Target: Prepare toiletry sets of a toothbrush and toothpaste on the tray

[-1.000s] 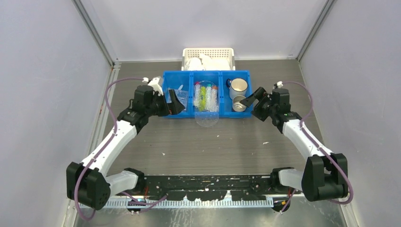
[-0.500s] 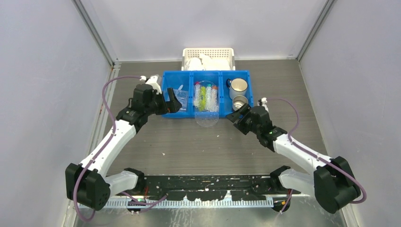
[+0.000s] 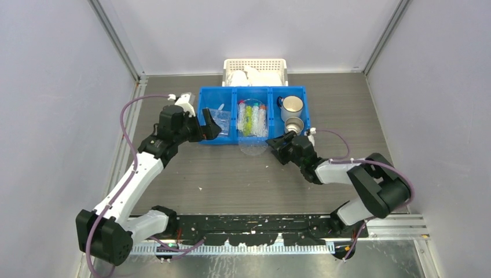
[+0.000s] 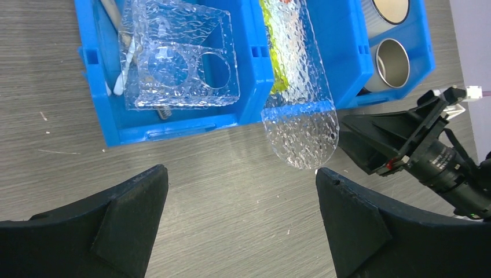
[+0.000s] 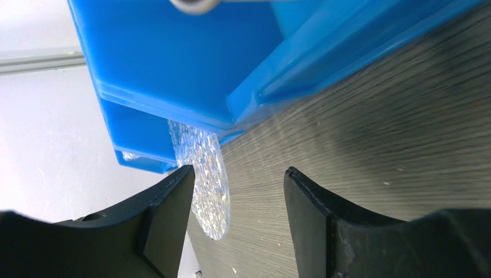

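Left jaws spread wide; right jaws spread beside the tray [image 4: 301, 133] overhanging the bin [image 4: 173, 125].

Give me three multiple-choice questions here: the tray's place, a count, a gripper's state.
1. The tray lies: A by the arm bases. B in the bin's left compartment. C in its middle compartment, one end jutting out.
2. How many metal cups in the bin? A one. B two. C four.
3. The left gripper is: A open, empty. B shut on the tray. C shut on a cup.
C, its end overhangs the near wall; B, two stand in the right compartment; A, jaws wide apart, nothing between.
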### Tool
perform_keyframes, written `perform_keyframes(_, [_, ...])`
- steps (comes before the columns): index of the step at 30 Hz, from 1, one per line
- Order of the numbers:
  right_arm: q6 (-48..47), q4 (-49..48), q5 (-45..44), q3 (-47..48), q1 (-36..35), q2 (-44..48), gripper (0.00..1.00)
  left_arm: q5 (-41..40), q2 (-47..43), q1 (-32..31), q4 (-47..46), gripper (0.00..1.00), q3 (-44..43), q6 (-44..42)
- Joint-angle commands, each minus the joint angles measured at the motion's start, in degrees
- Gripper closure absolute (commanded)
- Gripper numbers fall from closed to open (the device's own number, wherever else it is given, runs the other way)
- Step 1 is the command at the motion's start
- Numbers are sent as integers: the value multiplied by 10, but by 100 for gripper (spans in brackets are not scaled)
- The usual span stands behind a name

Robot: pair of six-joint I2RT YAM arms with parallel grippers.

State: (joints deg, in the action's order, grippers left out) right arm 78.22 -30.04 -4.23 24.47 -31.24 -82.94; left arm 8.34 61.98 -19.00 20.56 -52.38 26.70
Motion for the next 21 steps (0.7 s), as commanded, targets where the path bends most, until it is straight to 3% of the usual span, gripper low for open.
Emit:
perform_keyframes(1, [41,-138,-23,3,-26,-47,36,-1,-14,3,4,0,8,-6])
perform_keyframes(5, [52,-179,-22,20,-43,-94,39,4,-16,3,4,0,11,-5])
perform_keyframes(16, [69,-284,-27,44,-57,-177,66,15,-20,3,4,0,16,0])
perform_keyframes(21, [65,-294,-18,42,-57,-178,98,18,-21,3,4,0,18,0])
